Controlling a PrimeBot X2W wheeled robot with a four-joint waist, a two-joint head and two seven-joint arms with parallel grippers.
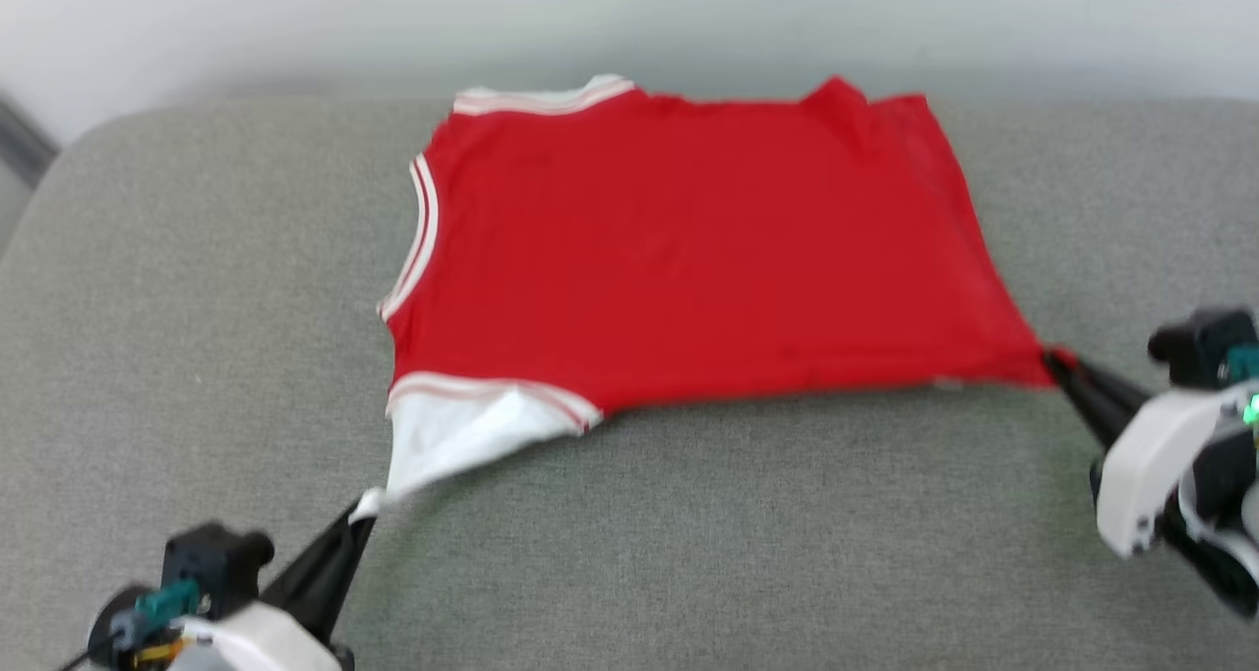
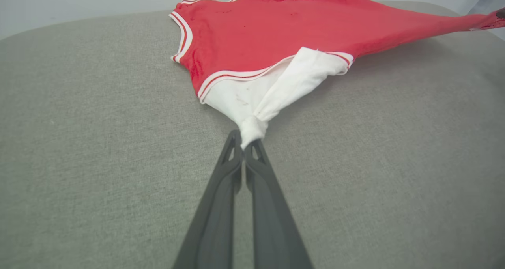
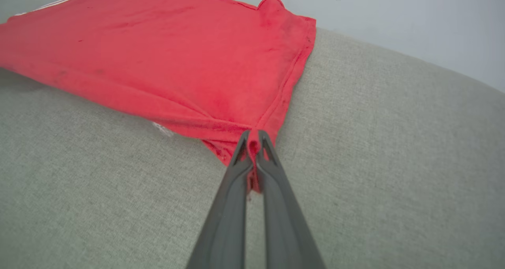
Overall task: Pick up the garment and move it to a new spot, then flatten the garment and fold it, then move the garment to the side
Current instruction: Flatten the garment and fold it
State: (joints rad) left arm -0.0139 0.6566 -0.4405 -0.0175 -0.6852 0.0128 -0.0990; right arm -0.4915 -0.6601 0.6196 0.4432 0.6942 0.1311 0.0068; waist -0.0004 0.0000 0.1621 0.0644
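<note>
Gripping with left tool (image 1: 366, 506) the white sleeve (image 1: 448, 440) tip of garment (image 1: 689, 248), with right tool (image 1: 1057, 361) its red hem corner (image 1: 1023, 368); pulled taut over grey cushion (image 1: 689, 553).

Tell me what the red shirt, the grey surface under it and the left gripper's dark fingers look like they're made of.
Garment: soft matte knit, likely jersey; it bunches and stretches where pinched.
Grey surface: woven upholstery fabric, probably over padding; heathered weave, rounded edge.
Left gripper's fingers: dark matte plastic, seemingly; smooth with moulded cut-outs near the tips.
</note>
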